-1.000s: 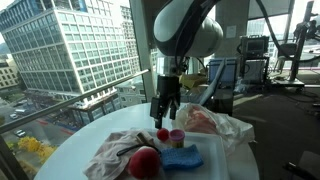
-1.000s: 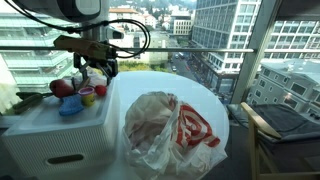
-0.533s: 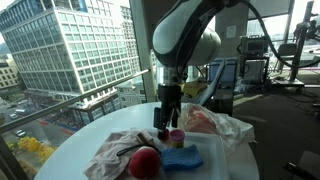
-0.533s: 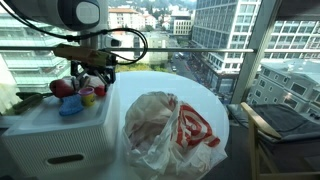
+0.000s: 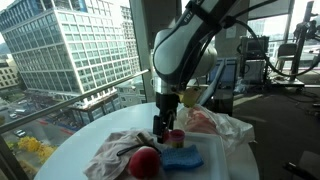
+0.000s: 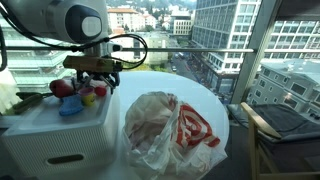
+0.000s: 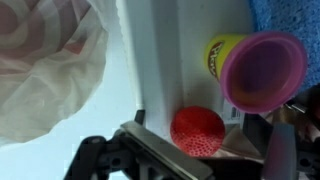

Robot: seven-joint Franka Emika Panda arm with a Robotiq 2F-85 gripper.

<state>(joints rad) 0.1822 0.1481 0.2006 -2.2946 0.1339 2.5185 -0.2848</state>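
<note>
A small red dimpled ball [image 7: 198, 131] lies on the top of a white box [image 7: 170, 50], just beside a yellow tub with a pink lid [image 7: 256, 70]. My gripper [image 7: 195, 152] hangs right over the ball, open, with one finger on each side of it and nothing held. In both exterior views the gripper [image 5: 165, 128] [image 6: 92, 82] points down at the box top, close to the red ball [image 5: 162, 134] and the pink-lidded tub [image 5: 177, 136] [image 6: 88, 98].
A red apple [image 5: 145, 162] [image 6: 61, 88] and a blue sponge [image 5: 182, 157] [image 6: 70, 108] also lie on the box [image 6: 60, 135]. A crumpled plastic bag with red print [image 6: 165, 125] [image 5: 215, 125] rests on the round white table beside glass walls, and a cloth lies on the box.
The gripper has come down closer to the small red ball. The jaws stayed open; nothing on the box moved.
</note>
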